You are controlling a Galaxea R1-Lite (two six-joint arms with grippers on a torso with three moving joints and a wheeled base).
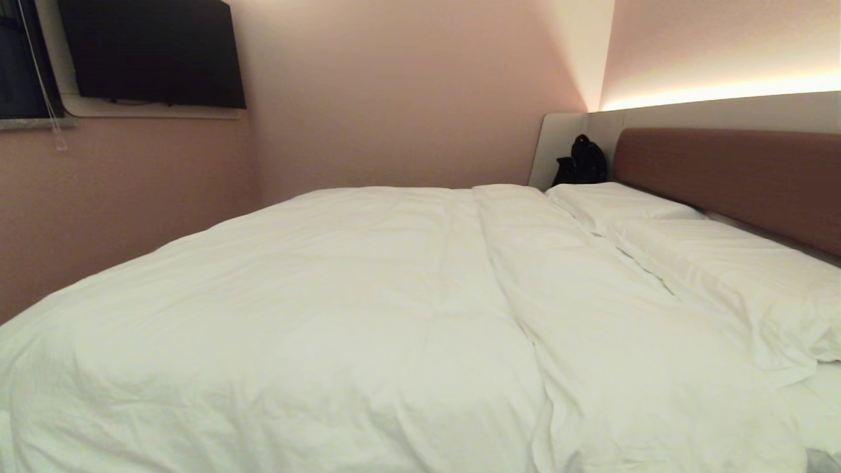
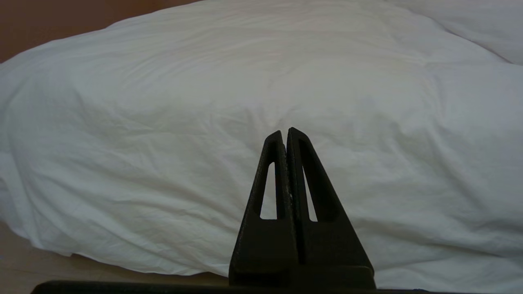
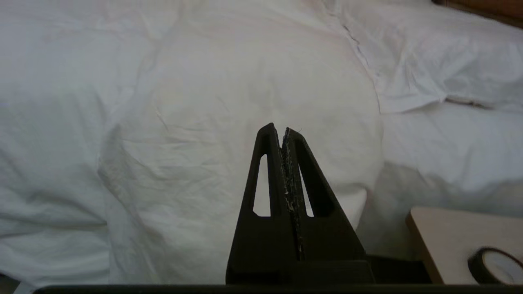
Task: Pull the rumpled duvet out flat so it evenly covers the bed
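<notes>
Head view is showing the duvet (image 1: pixel 315 309) lying spread over the bed (image 1: pixel 723 164), reaching from the near edge up to the pillows (image 1: pixel 709 263) below the headboard, with one long fold running lengthwise and light creasing elsewhere; neither arm is showing here. Left wrist view is showing the left gripper (image 2: pixel 285 132) pointing at the duvet's near side with its fingers pressed together on nothing. Right wrist view is showing the right gripper (image 3: pixel 278 128) likewise closed and empty, facing the duvet near a small wooden table (image 3: pixel 445 237). The spreading is looking essentially finished; any next move is calling only for smoothing that fold.
</notes>
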